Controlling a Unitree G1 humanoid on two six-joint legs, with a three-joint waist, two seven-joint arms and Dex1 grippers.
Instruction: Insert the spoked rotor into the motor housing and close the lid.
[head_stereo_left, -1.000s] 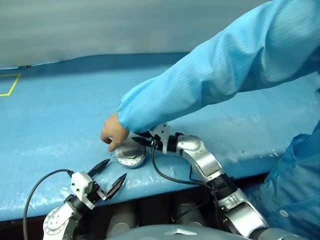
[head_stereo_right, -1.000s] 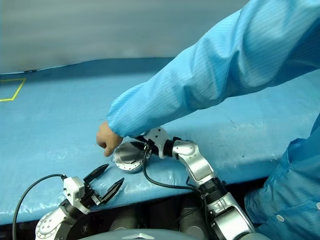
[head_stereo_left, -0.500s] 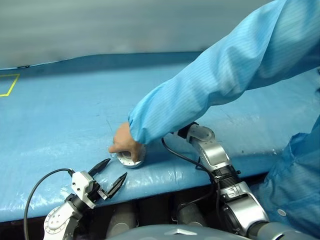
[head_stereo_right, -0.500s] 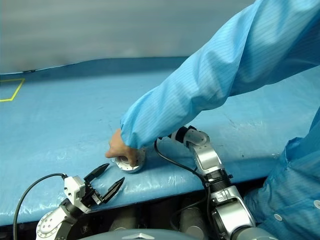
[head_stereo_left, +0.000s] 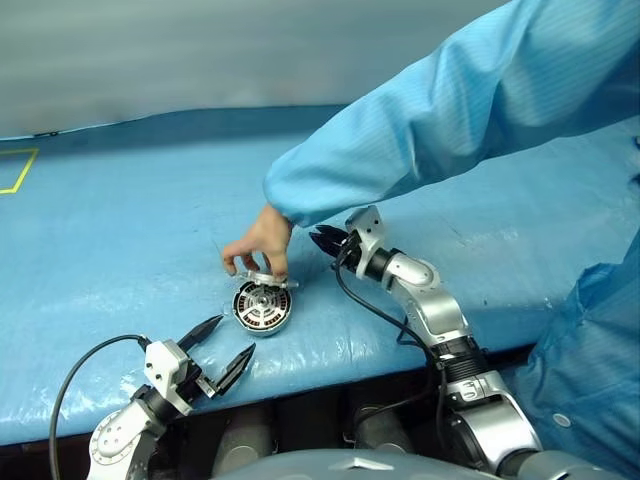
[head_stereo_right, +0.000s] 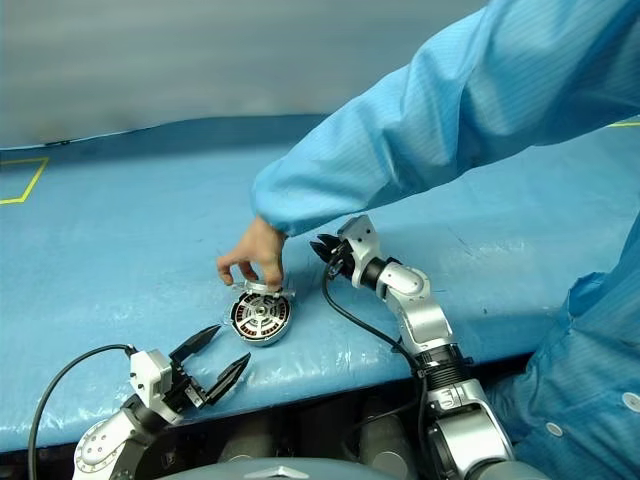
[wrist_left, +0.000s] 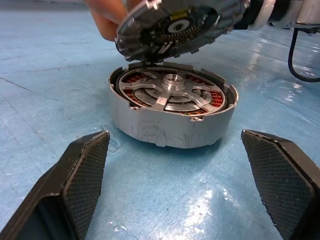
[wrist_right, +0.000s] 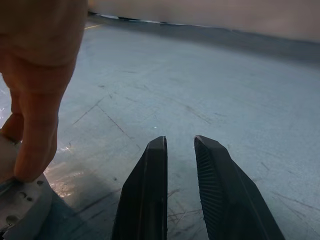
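The housing (head_stereo_left: 262, 307) sits near the worktop's (head_stereo_left: 120, 230) front edge, rotor (wrist_left: 172, 92) inside, a person's hand (head_stereo_left: 258, 240) tilting the lid (wrist_left: 180, 25) up. Left end effector (head_stereo_left: 218, 350) gapes wide (empty); right end effector (head_stereo_left: 324, 240) nearly closed, empty.

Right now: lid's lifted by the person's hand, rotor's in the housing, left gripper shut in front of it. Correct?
One error: the left gripper is open, fingers spread wide either side of the housing in the left wrist view. The rest holds: the hand tilts the lid up, and the rotor sits inside.
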